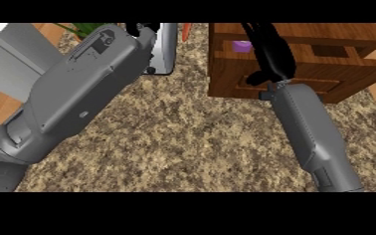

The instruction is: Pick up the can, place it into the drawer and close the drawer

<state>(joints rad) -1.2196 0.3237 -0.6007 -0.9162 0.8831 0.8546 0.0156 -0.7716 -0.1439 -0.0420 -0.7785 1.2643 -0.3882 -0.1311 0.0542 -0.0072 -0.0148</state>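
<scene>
On the far right of the speckled surface stood one wooden drawer unit with one purple can inside; right hand fingers straight above it, left hand fingers hidden.

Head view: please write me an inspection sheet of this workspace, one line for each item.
Surface: speckled brown stone counter, bare in the middle.
Job's things: small purple can lies inside the open top of the brown wooden drawer unit; drawer not yet closed.
Clutter: a white and grey flat object stands at the upper middle; its kind cannot be told.
Hands: black right hand reaches over the drawer unit beside the can, fingers stretched; black left hand mostly hidden behind its grey forearm.
Cables: nothing seen.
Surroundings: green leaves and a thin orange object at the top edge.
</scene>
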